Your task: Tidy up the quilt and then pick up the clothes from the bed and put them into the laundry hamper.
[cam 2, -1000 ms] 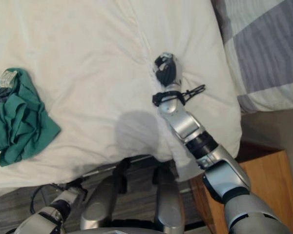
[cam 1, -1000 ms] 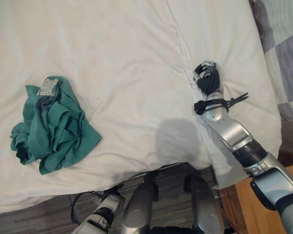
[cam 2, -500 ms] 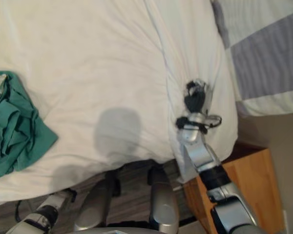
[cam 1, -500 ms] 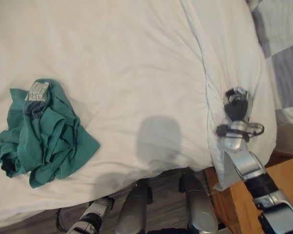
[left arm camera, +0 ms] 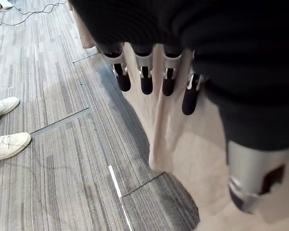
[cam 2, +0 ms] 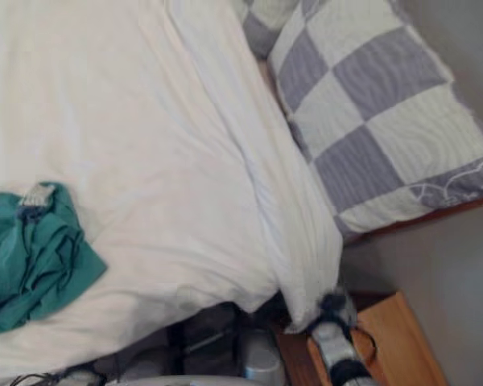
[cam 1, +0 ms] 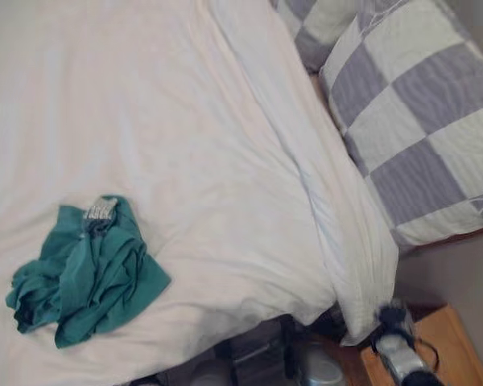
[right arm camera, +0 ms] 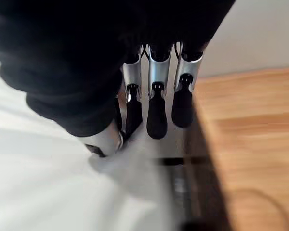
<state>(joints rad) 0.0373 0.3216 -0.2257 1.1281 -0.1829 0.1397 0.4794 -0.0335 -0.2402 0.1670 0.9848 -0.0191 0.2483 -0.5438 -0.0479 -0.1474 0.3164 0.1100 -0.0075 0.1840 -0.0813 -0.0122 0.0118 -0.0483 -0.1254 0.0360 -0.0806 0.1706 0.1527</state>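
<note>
- Right hand [cam 1: 393, 320], lower than 0.5 s ago, moves past the white quilt [cam 1: 225, 161] corner beside the wooden nightstand [cam 2: 394, 334].
- Left hand [left arm camera: 154, 72] hangs open.
- 1 green garment [cam 1: 84, 277], 2 checked pillows [cam 1: 410, 129].

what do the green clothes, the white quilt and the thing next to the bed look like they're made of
Green clothes: thin, soft matte fabric, likely cotton knit, judging by the fine crumpled folds. White quilt: padded matte cloth; it puffs up and shows rounded creases. Bedside cabinet: looks like wood or wood veneer, orange-brown with a smooth, low-sheen top.
</note>
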